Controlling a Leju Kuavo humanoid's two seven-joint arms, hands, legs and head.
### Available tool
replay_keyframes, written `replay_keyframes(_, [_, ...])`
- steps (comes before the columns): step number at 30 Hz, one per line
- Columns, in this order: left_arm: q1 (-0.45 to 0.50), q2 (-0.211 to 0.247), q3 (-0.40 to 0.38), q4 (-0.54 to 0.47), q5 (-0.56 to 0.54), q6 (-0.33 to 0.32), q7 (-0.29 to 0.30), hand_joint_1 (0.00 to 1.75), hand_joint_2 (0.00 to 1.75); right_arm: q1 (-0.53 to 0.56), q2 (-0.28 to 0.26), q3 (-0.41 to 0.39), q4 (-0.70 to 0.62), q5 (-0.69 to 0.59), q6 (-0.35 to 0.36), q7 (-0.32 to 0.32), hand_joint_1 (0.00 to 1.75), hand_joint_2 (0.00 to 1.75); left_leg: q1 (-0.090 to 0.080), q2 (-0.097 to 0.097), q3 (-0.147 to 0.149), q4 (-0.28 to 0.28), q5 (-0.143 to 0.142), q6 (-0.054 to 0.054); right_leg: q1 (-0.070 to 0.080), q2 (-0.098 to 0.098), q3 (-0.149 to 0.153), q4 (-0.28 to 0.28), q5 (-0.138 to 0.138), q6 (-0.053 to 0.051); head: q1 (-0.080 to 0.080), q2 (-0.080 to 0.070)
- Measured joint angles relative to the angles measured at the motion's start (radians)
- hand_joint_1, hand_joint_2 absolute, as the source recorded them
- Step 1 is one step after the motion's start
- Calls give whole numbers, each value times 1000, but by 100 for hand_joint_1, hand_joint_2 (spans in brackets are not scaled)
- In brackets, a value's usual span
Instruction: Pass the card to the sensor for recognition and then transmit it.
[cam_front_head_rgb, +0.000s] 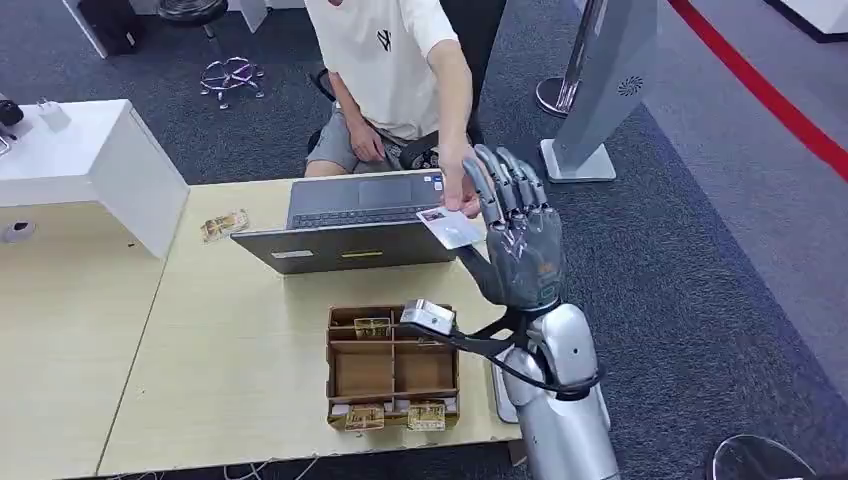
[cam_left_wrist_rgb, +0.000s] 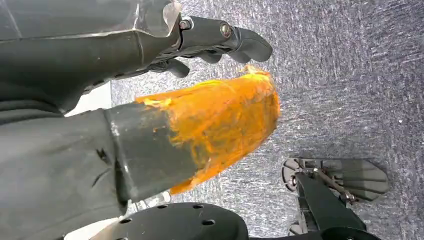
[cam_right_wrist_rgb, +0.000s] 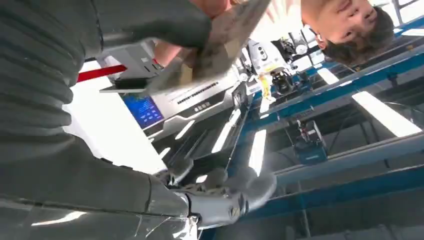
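The robot's right hand (cam_front_head_rgb: 515, 235) is raised at centre right of the head view, fingers upright, with the card (cam_front_head_rgb: 447, 227) beside the thumb, not yet gripped, so that it juts toward the open laptop (cam_front_head_rgb: 355, 225). A seated person in a pale shirt reaches down from the top of the frame, and the person's hand (cam_front_head_rgb: 462, 187) is at the card's upper edge, holding it. In the right wrist view the card (cam_right_wrist_rgb: 220, 45) is a blurred shape at the top centre of the frame, next to the thumb. By my reckoning this is the handover part of the job. The left hand (cam_left_wrist_rgb: 150, 100) hangs over grey carpet in its wrist view, the orange-coated thumb lying apart from the dark fingers, nothing in it, so I take it as released. At lower centre of the head view a brown tray (cam_front_head_rgb: 392, 368) of compartments sits on the table; the small grey device (cam_front_head_rgb: 428, 317) seen over its upper rim is the camera on the robot's right wrist. The risk now is timing: if the person lets go before the robot's fingers close on the card, it falls onto the laptop keys or the table.
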Motion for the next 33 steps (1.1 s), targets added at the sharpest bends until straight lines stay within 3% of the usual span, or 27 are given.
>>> replay_keyframes(15, [0, 0, 0, 0, -7, -2, 0, 0, 0, 9, 0, 3, 1, 6, 0, 19, 175, 175, 0, 0, 0, 0, 0, 0, 0, 0, 0, 0, 0, 0, 0, 0])
replay_keyframes(21, [0, 0, 0, 0, -14, -2, 0, 0, 0, 17, 0, 3, 4, -67, 0, 2, 175, 175, 0, 0, 0, 0, 0, 0, 0, 0, 0, 0, 0, 0, 0, 0])
replay_keyframes(23, [0, 0, 0, 0, -16, -2, 0, 0, 0, 21, -2, 10, 13, -133, 0, 10, 175, 175, 0, 0, 0, 0, 0, 0, 0, 0, 0, 0, 0, 0, 0, 0])
replay_keyframes(26, [0, 0, 3, 0, -15, 0, 0, 0, 0, 38, -15, 59, 33, -342, 21, 88, 175, 175, 0, 0, 0, 0, 0, 0, 0, 0, 0, 0, 0, 0, 0, 0])
replay_keyframes(28, [1, 0, 10, 0, -10, 2, -1, 0, 0, 49, -37, 109, 37, -541, 86, 129, 175, 175, 0, 0, 0, 0, 0, 0, 0, 0, 0, 0, 0, 0, 0, 0])
replay_keyframes(33, [2, 0, 30, 0, 4, 7, -10, 0, 0, 74, -78, 191, 16, -849, 218, 151, 175, 175, 0, 0, 0, 0, 0, 0, 0, 0, -1, 0, 0, 0, 0, 0])
